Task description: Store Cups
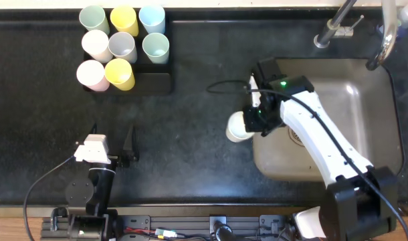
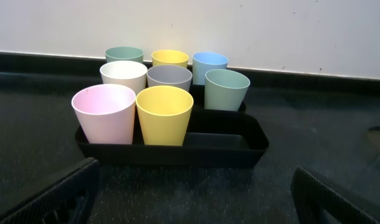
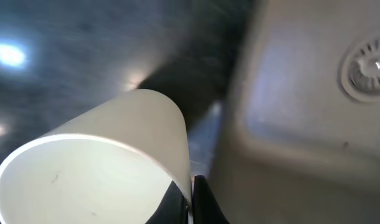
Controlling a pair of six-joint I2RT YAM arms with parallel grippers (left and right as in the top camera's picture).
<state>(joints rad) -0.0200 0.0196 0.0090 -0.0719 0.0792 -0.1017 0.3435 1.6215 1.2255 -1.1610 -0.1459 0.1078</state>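
A black tray (image 1: 156,83) at the back left of the dark counter holds several upright cups: mint, yellow, blue, white, grey, teal, pink (image 1: 91,75) and a second yellow (image 1: 120,73). From the left wrist view the tray (image 2: 240,149) stands straight ahead, with its near right slot bare beside the yellow cup (image 2: 164,114). My left gripper (image 1: 114,139) rests open near the front of the counter, well short of the tray. My right gripper (image 1: 253,120) is shut on the wall of a white cup (image 1: 239,126), held tilted at the sink's left edge; the cup (image 3: 96,165) fills the near field.
A steel sink (image 1: 364,100) with a drain (image 3: 370,67) takes up the right side, with a tap (image 1: 334,25) behind it. A black cable (image 1: 224,86) on my right arm loops above the counter left of the sink. Open counter stretches between the tray and the sink.
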